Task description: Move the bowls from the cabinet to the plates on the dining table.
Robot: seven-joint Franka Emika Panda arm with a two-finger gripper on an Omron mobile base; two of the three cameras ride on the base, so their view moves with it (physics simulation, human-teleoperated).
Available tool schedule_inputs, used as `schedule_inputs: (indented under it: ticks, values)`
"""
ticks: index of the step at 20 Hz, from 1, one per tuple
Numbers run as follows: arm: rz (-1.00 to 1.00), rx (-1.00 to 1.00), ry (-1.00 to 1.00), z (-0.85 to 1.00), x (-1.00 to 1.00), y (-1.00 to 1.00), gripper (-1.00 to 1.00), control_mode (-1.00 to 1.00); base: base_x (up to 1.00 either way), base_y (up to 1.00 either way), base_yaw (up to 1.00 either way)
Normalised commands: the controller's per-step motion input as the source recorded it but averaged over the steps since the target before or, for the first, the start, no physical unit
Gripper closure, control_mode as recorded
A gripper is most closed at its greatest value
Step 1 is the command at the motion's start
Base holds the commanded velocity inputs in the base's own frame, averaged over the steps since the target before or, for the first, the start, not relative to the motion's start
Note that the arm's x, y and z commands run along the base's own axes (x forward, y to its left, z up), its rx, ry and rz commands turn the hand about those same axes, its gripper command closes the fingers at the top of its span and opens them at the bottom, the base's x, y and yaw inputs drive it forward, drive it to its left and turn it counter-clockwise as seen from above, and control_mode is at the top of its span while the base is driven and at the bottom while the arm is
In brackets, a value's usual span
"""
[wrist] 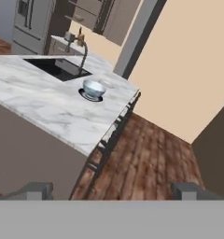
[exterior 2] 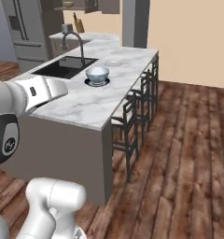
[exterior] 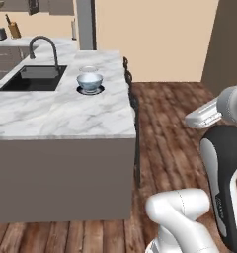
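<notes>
Hand view has the end effector (wrist: 111, 191) spread wide and empty, well back from the marble surface (exterior: 51, 116). One white-and-blue bowl (exterior: 89, 80) already sits on the black-rimmed plate (exterior: 90, 90); the pale plate (exterior 2: 114, 63) just beyond it is bare. Judging by that, drive to the cabinet for the other bowl, and grip its rim squarely.

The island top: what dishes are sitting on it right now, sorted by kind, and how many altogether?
Bowls: 1, the white and blue bowl, sitting on the black-rimmed plate.
Plates: 2, the black-rimmed one and a pale plate just behind it, with nothing on it.
Total: 3 dishes on the marble island top, all to the right of the black sink.
</notes>
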Motion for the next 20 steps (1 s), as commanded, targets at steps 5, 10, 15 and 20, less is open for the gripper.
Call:
schedule_inputs:
  ticks: [5, 10, 15, 20]
  values:
    - [0.00, 0.00, 0.00, 0.00, 0.00, 0.00, -1.00, 1.00, 0.18, 0.50, 0.28]
    - [0.00, 0.00, 0.00, 0.00, 0.00, 0.00, -1.00, 1.00, 0.31, 0.63, 0.20]
    - [0.00, 0.00, 0.00, 0.00, 0.00, 0.00, -1.00, 1.00, 0.69, 0.71, 0.05]
    - [0.00, 0.00, 0.00, 0.00, 0.00, 0.00, -1.00, 1.00, 0.88, 0.72, 0.00]
